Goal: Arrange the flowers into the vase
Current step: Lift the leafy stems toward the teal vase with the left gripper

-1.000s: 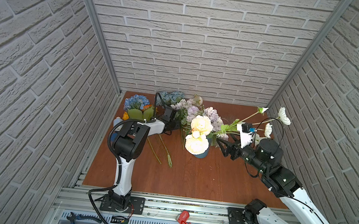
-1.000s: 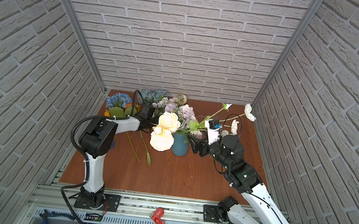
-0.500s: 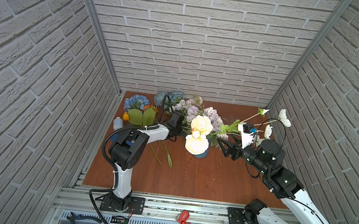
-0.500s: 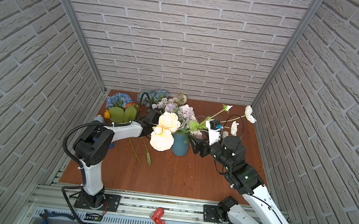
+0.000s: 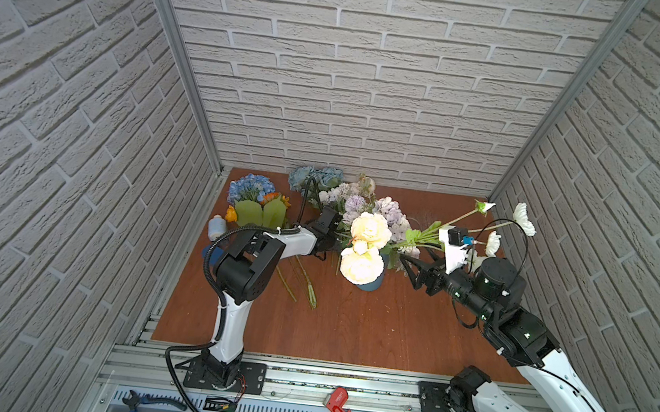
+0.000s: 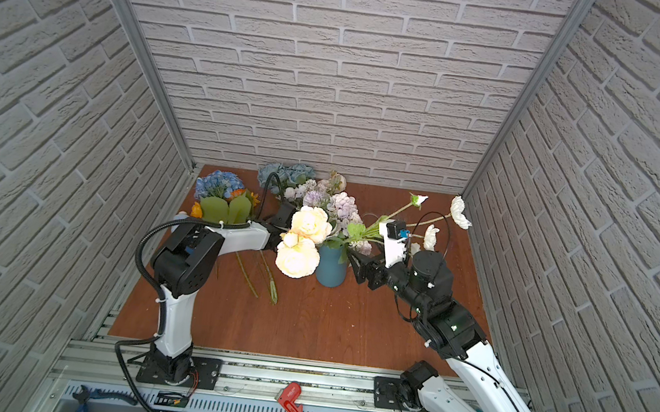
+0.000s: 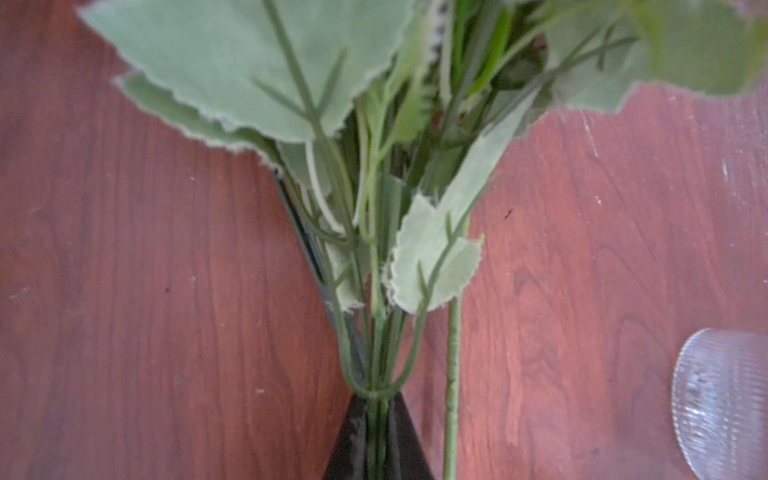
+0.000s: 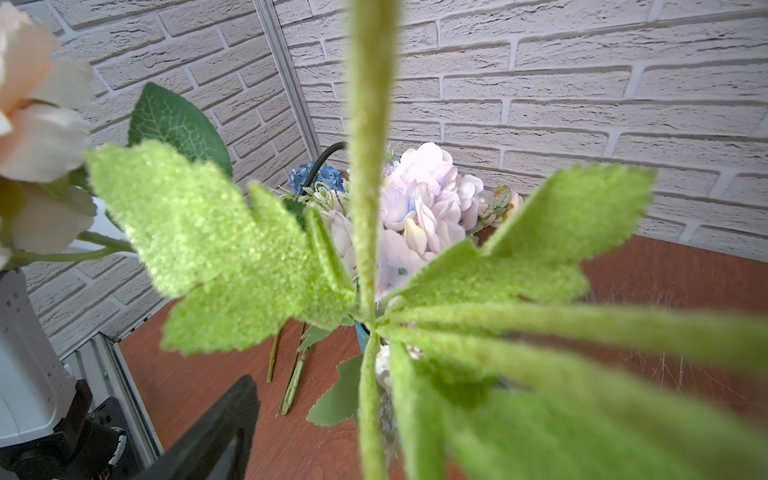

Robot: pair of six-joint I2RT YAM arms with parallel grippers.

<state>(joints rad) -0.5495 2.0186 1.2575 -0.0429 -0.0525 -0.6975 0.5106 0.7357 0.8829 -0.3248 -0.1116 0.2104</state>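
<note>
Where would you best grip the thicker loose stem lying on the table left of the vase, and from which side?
Probably its bare near end, from straight above with jaws across it: the thicker loose stem lies flat on the table, leafless there, its far end covered.

Soft, even light is filling both top views, leaving only faint shadows on the surface [image 5: 349, 326] — the brick walls [image 5: 54, 144] are bowing toward the edges. In both wrist views the nearest leaves [image 8: 216, 232] are smearing out of focus
</note>
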